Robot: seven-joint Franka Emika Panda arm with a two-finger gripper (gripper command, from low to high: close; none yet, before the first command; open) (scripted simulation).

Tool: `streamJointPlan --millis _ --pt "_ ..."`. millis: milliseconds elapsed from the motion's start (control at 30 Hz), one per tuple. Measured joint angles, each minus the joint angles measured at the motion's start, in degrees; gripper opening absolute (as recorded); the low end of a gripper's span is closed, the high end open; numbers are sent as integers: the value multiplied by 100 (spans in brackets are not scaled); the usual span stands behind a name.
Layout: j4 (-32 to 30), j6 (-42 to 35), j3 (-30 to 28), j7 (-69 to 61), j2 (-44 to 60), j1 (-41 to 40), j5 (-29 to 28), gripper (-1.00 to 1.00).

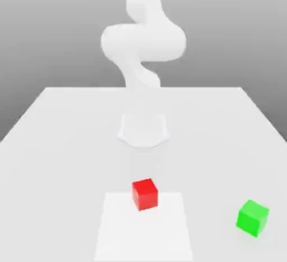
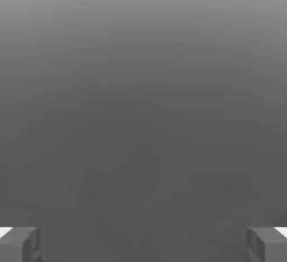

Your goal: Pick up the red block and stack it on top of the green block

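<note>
Red block (image 1: 145,193) sits on bench (image 1: 67,132), near front centre; green block (image 1: 252,217) well apart toward the exterior view's right. Claw (image 2: 143,244) spread wide, empty, neither block between its fingertips. Advice: centre over red, align with its faces, descend straight, then close.

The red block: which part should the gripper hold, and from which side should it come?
Probably from above, closing on two opposite vertical faces of the red block. It is a plain cube resting flat on the table, with free space all around; the green block stands apart.
</note>
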Motion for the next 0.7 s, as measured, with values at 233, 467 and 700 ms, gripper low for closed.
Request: streamJointPlan --millis 233,467,700 --pt "-1213 948 -129 -553 1221 148 -127 0" --pt "-2499 1955 -321 -1214 2538 306 -178 0" --pt "-3090 3511 -327 -1926 4541 416 201 0"
